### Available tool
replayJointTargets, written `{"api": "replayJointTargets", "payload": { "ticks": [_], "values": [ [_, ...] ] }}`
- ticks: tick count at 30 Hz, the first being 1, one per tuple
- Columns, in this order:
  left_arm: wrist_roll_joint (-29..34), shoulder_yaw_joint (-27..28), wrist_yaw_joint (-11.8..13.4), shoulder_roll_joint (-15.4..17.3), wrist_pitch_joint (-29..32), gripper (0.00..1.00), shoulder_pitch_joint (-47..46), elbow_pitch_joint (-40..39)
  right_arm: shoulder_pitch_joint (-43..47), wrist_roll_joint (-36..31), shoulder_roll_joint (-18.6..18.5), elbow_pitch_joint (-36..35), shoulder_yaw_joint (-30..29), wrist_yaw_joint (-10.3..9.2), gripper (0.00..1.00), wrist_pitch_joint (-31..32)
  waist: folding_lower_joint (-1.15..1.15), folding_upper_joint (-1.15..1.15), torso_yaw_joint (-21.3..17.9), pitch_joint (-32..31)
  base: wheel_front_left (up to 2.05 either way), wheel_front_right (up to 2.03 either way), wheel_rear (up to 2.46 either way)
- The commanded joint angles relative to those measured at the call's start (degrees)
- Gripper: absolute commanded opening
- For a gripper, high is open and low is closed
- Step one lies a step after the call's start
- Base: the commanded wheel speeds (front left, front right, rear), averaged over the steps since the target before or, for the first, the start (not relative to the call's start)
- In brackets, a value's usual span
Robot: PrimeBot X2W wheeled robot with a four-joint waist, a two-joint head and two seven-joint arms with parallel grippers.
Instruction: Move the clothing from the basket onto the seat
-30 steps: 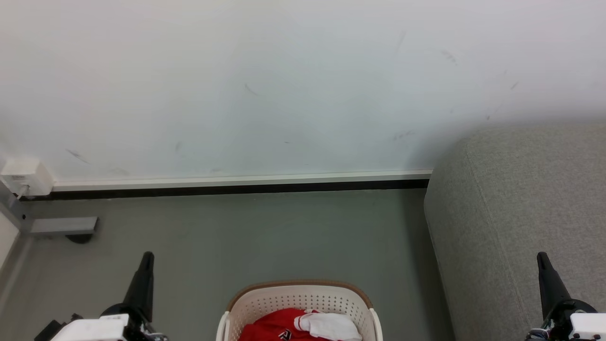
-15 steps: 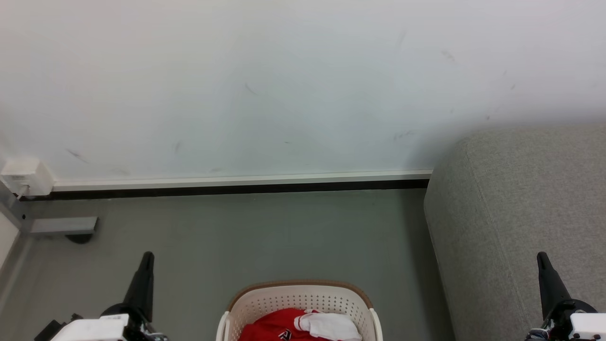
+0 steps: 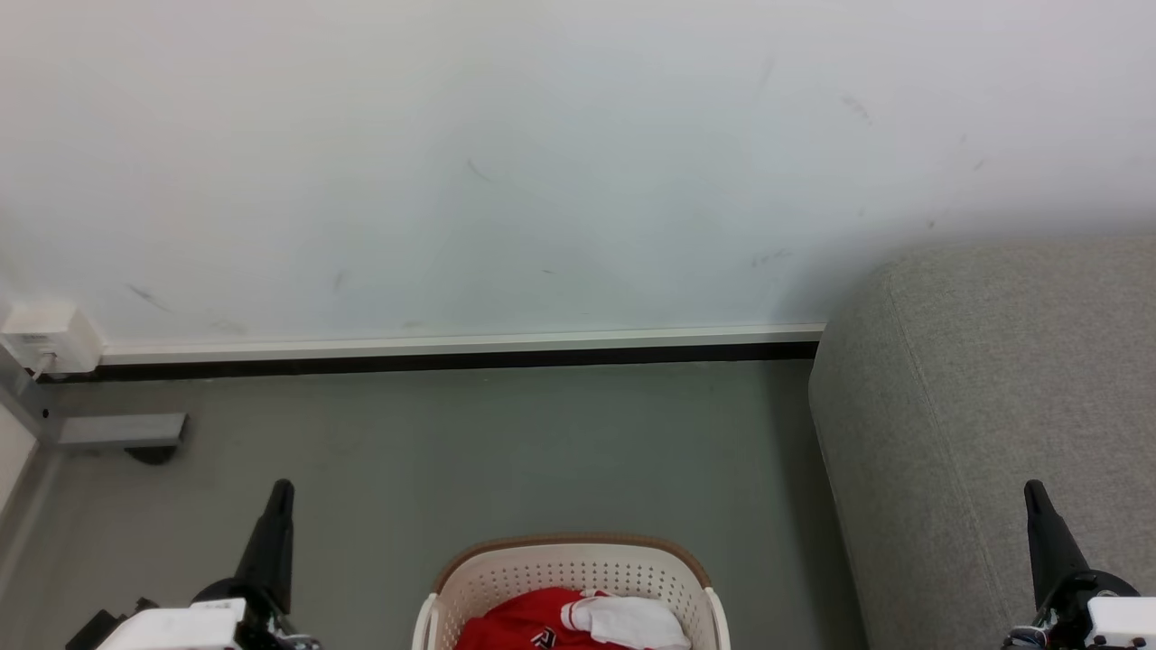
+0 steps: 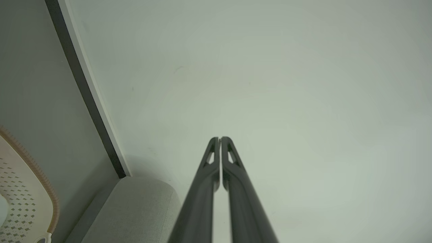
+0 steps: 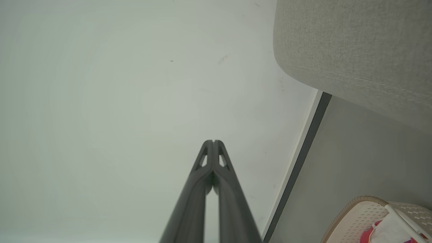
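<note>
At the lower left of the head view the left end effector (image 3: 282,492) points up the frame with its two fingers pressed together on nothing. At the lower right the right end effector (image 3: 1033,492) stands the same way, also pinched closed and empty. Both wrist views show fingertips meeting.

Between them, at the bottom centre, the clothing (image 3: 528,621) lies crumpled inside the basket (image 3: 578,564), red to the left and a white panel to the right. The heap has no clear heading. What shows of it runs across the frame, left to right, but the bottom edge cuts it off, so its true long axis cannot be told.

Beyond lies bare floor (image 3: 542,442), with the seat (image 3: 993,388) on the right and the wall (image 3: 542,181) at the top.

Likely risks: reaching down with so little of the basket in sight could strike the brown rim. A pinch on one loose fold could let the jersey trail, snag the rim and tip the basket, or drop onto the floor short of the seat.
</note>
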Motion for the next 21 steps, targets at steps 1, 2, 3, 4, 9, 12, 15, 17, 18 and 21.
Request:
{"api": "replayJointTargets", "payload": {
  "ticks": [1, 2, 3, 4, 9, 12, 15, 17, 18, 21],
  "values": [
    [-0.82, 0.08, -0.4, 0.39, 0.19, 0.0, -0.4, -0.23, -0.74, 0.12, -0.42, -0.27, -0.21, -0.13, 0.0, 0.11, 0.0, 0.0, 0.0, 0.0, 0.0, 0.0, 0.0],
    [-0.82, 0.08, -0.4, 0.39, 0.19, 0.0, -0.4, -0.23, -0.74, 0.12, -0.42, -0.27, -0.21, -0.13, 0.0, 0.11, 0.0, 0.0, 0.0, 0.0, 0.0, 0.0, 0.0],
    [-0.82, 0.08, -0.4, 0.39, 0.19, 0.0, -0.4, -0.23, -0.74, 0.12, -0.42, -0.27, -0.21, -0.14, 0.0, 0.11, 0.0, 0.0, 0.0, 0.0, 0.0, 0.0, 0.0],
    [-0.82, 0.08, -0.4, 0.39, 0.19, 0.0, -0.4, -0.23, -0.74, 0.12, -0.42, -0.27, -0.21, -0.14, 0.0, 0.11, 0.0, 0.0, 0.0, 0.0, 0.0, 0.0, 0.0],
    [-0.82, 0.08, -0.39, 0.39, 0.19, 0.0, -0.4, -0.23, -0.74, 0.12, -0.42, -0.27, -0.21, -0.13, 0.0, 0.11, 0.0, 0.0, 0.0, 0.0, 0.0, 0.0, 0.0],
    [-0.82, 0.08, -0.39, 0.39, 0.19, 0.0, -0.4, -0.23, -0.74, 0.12, -0.42, -0.27, -0.21, -0.13, 0.0, 0.11, 0.0, 0.0, 0.0, 0.0, 0.0, 0.0, 0.0],
    [-0.82, 0.08, -0.39, 0.39, 0.19, 0.0, -0.4, -0.23, -0.74, 0.12, -0.42, -0.27, -0.21, -0.13, 0.0, 0.11, 0.0, 0.0, 0.0, 0.0, 0.0, 0.0, 0.0],
    [-0.82, 0.07, -0.39, 0.39, 0.19, 0.0, -0.4, -0.23, -0.74, 0.12, -0.42, -0.27, -0.21, -0.13, 0.0, 0.11, 0.0, 0.0, 0.0, 0.0, 0.0, 0.0, 0.0],
    [-0.82, 0.07, -0.4, 0.39, 0.19, 0.0, -0.4, -0.23, -0.74, 0.12, -0.42, -0.27, -0.21, -0.13, 0.0, 0.11, 0.0, 0.0, 0.0, 0.0, 0.0, 0.0, 0.0],
    [-0.82, 0.07, -0.39, 0.39, 0.19, 0.0, -0.4, -0.23, -0.74, 0.12, -0.42, -0.27, -0.21, -0.14, 0.0, 0.11, 0.0, 0.0, 0.0, 0.0, 0.0, 0.0, 0.0]
  ]
}}
